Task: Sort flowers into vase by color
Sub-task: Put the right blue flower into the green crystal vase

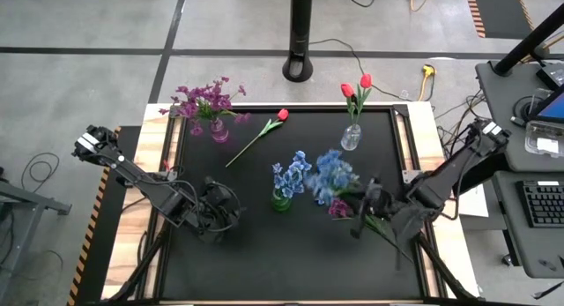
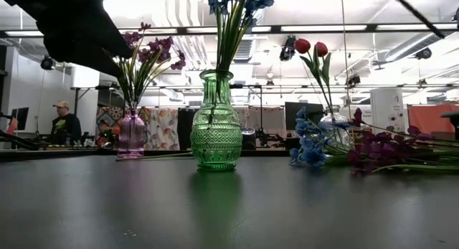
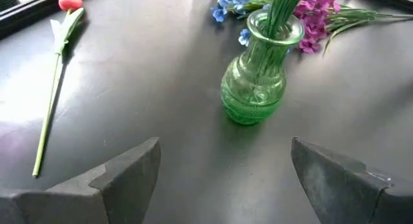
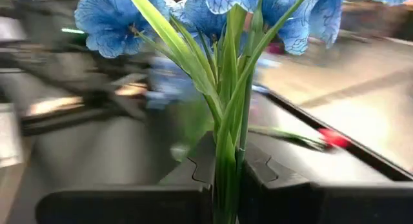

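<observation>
The green vase (image 3: 255, 82) is seen as glossy, pressed glass with a rough embossed pattern. The counter (image 1: 264, 253) is covered by a matt black mat, edged with pale bare wood. The blue flowers (image 4: 213, 17) look like veined cloth.

blue flowers (image 4: 213, 17) upright (stems pinched) | red tulip (image 1: 257, 134) lying flat | purple sprig (image 1: 339, 209) flat

1. The middle vase (image 1: 281, 200) stands near the mat's (image 1: 264, 262) centre, a flower cluster (image 1: 290, 175) in it.
2. A second vase (image 1: 219, 130) stands at the far left, a third vase (image 1: 351, 137) at the far right.
3. A single stem (image 1: 256, 138) lies flat between them.
4. The left gripper (image 1: 231, 211) sits left of the middle vase; the right gripper (image 1: 363, 203) is right of it, clamping a bunch (image 1: 333, 177).
</observation>
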